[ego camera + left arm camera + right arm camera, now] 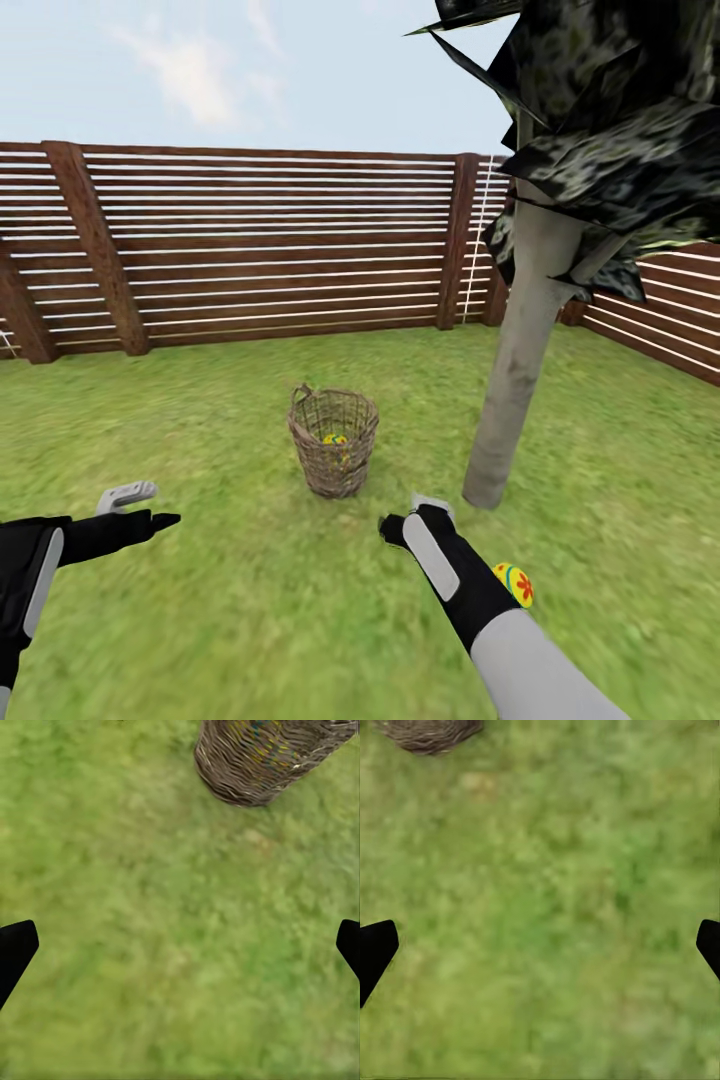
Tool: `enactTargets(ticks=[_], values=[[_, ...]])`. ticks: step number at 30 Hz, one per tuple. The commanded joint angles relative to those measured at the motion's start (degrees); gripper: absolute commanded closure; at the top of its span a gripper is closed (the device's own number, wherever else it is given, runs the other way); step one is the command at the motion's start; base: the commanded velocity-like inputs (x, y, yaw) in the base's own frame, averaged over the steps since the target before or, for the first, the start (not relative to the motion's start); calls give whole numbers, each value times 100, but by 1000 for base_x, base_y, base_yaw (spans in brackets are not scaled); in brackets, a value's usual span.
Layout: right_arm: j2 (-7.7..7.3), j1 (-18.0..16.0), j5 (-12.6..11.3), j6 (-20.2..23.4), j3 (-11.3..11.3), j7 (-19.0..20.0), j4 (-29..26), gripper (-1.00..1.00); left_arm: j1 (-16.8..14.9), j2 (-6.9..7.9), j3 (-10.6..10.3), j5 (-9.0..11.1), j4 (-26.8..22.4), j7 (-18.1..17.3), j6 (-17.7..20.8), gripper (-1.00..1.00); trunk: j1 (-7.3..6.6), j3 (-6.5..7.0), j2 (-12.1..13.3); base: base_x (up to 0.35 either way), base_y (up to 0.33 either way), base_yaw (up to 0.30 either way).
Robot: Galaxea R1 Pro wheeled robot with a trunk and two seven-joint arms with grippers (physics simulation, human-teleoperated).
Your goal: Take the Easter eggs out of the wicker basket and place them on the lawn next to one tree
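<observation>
The left pincer (140, 506) hangs over the grass with its fingers spread apart and nothing between them: both fingers are black and tapering. In the left wrist view its two black fingertips (16, 949) sit at opposite borders with bare turf between. The right pincer (412, 515) is likewise released and empty, a black shell with a light grey panel along the wrist; its tips (375, 949) stand just as wide apart in the right wrist view.

The wicker basket (333, 440) stands upright on the lawn (220, 600), ahead of and between both pincers, touching neither. It is bucket-shaped, of brown, loosely woven strands with gaps, and has a small loop handle at the rim. Through the weave a yellow Easter egg (335, 439) with blue marking shows inside; how many eggs lie in it cannot be told. A second egg (514, 583), glossy yellow with a red flower-like mark and a blue zigzag band, lies on the grass on the robot's side of the tree (520, 370), near its base and just beside the right forearm.

The trunk is smooth and grey-beige, leaning slightly, under jagged blackish-green foliage. It rises to the right of the basket, with open grass between them. The mottled green turf runs flat around the basket to a brown fence (270, 250) of horizontal slats and thick posts. No writing is visible.
</observation>
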Motion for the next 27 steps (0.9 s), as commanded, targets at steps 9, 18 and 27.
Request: enactTargets(ticks=[9, 18, 27], values=[[0, 28, -47, 480, -20, -87, -336, -100, -4, -7, -1, -19, -4, -27, 50, -100, -199, 156, 360, 0, 0, 0], [0, 50, -39, 382, 10, -61, -343, -100, -4, -28, -3, -13, -4, -32, 72, -100, -331, 264, 601, 0, 0, 0], [0, 52, -59, 308, 19, -22, -348, -100, -4, -10, 30, -11, -61, -44, 64, -100, -331, 264, 601, 20, 37, 0]])
